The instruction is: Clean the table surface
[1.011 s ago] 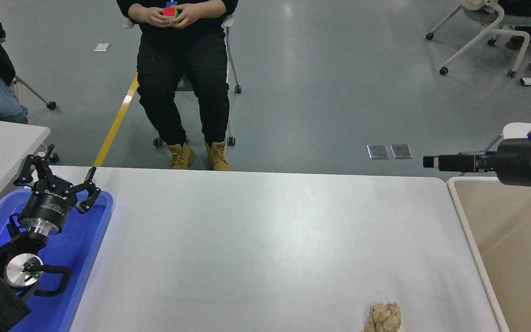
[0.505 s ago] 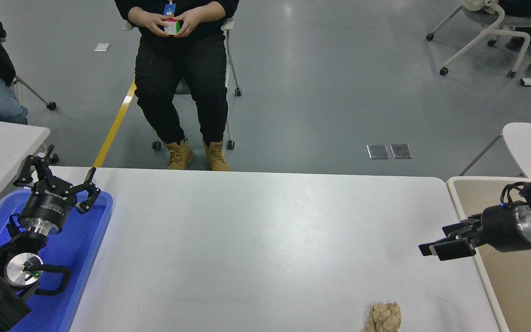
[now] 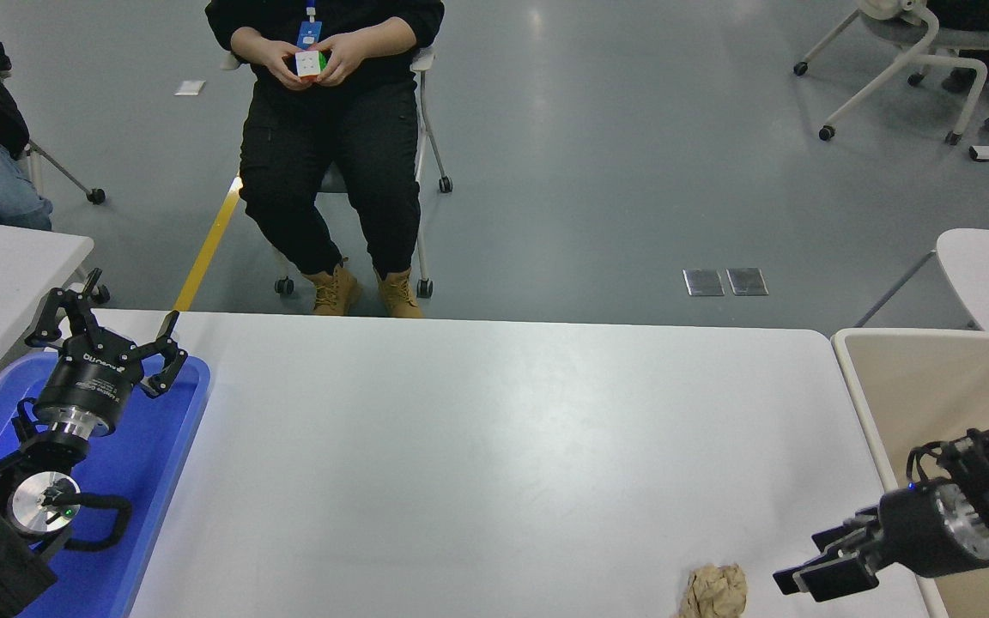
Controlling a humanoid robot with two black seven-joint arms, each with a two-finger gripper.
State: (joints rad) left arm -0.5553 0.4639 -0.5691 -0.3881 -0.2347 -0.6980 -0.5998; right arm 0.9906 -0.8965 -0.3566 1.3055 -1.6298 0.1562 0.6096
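The wide white table surface [image 3: 477,455] fills the lower half of the head view. A crumpled brown paper ball [image 3: 716,590] lies on it near the front edge at the right. My right gripper [image 3: 808,579] is open, low over the table just to the right of the paper ball and not touching it. My left gripper [image 3: 104,330] is open and parked over the blue tray [image 3: 164,446] at the lower left.
A beige plastic bin [image 3: 932,386] stands against the table's right edge. A person [image 3: 327,129] sits on a chair beyond the far edge, holding a puzzle cube. A smaller separate white tabletop [image 3: 5,257] is at the left.
My right gripper has come down from above the bin's far corner toward the front of the table, ending beside the paper ball. The left arm has not moved.
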